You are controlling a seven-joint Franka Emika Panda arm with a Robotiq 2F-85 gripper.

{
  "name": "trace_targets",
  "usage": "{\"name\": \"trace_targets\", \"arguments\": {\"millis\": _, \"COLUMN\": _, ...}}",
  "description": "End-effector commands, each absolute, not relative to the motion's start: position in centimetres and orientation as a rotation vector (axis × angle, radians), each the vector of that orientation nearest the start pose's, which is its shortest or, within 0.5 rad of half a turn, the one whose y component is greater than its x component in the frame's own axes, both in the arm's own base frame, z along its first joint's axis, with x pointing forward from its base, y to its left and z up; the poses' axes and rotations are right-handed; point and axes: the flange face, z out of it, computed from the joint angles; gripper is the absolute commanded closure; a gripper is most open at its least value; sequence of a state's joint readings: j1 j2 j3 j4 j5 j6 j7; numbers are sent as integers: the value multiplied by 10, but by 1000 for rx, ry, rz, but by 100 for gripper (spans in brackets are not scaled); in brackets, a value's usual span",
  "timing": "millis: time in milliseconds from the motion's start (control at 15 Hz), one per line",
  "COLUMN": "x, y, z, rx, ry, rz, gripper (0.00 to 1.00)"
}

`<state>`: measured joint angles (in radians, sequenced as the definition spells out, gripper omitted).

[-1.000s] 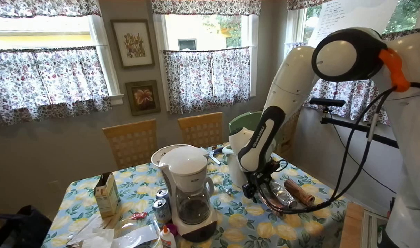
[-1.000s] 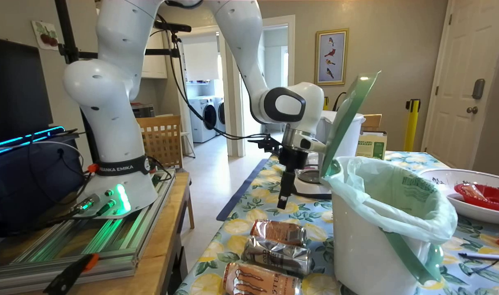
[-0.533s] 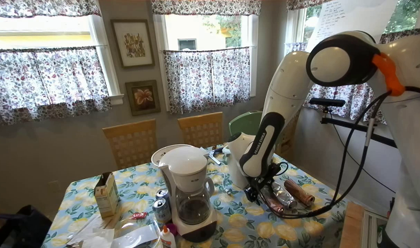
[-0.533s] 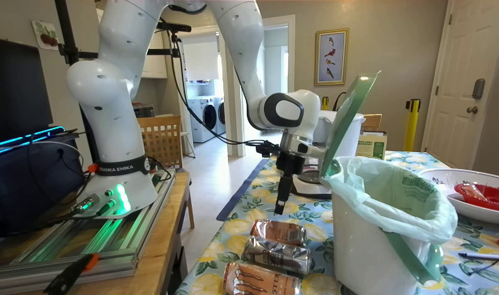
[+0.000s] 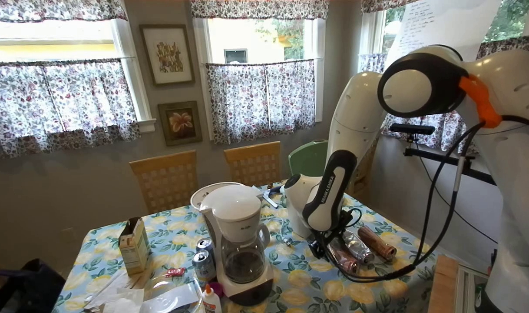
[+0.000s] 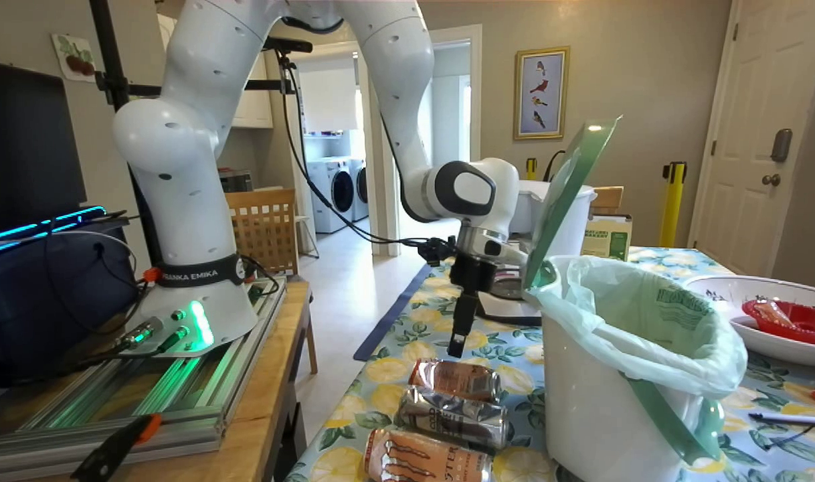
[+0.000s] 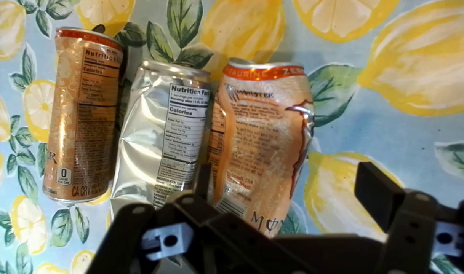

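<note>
My gripper [image 7: 286, 184] is open above the table, nothing held, its fingers spread wide. Nearest is a dented orange Monster can [image 7: 262, 125] on its side, partly between the two fingers. The left finger overlaps the strip between it and a crushed silver can [image 7: 159, 129]; the right finger [image 7: 378, 198] stands over bare tablecloth. Beyond the silver one lies a second orange can [image 7: 83, 114]. In an exterior view the gripper [image 6: 456, 348] hovers just above and behind the far orange can [image 6: 456, 379]. The lower ends of the two nearer cans are hidden by the gripper in the wrist view.
A white bin [image 6: 601, 402] with a pale green liner and raised green lid [image 6: 568, 194] stands close beside the cans and arm. A coffee maker [image 5: 236, 208], upright soda cans [image 5: 203, 265], a carton [image 5: 134, 248] and a white bowl [image 6: 708, 284] share the lemon-patterned table.
The arm has come down, bringing the gripper lower and slightly nearer the cans. Its fingers have stayed apart. The cans and bin have not moved.
</note>
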<state>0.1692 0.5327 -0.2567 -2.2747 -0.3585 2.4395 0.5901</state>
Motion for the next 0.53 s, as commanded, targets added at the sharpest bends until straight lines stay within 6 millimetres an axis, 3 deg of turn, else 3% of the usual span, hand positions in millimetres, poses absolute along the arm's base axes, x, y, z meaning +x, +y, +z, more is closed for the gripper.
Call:
{"name": "trace_targets", "arguments": {"millis": 0, "x": 487, "y": -54, "z": 95, "rx": -3498, "ry": 605, "rz": 500, "gripper": 34}}
{"name": "trace_targets", "arguments": {"millis": 333, "x": 487, "y": -53, "z": 89, "rx": -3506, "ry": 596, "rz": 516, "gripper": 71}}
{"name": "trace_targets", "arguments": {"millis": 400, "x": 486, "y": -53, "z": 89, "rx": -3507, "ry": 597, "rz": 518, "gripper": 27}}
{"name": "trace_targets", "arguments": {"millis": 467, "x": 486, "y": -53, "z": 88, "rx": -3508, "ry": 598, "rz": 521, "gripper": 31}}
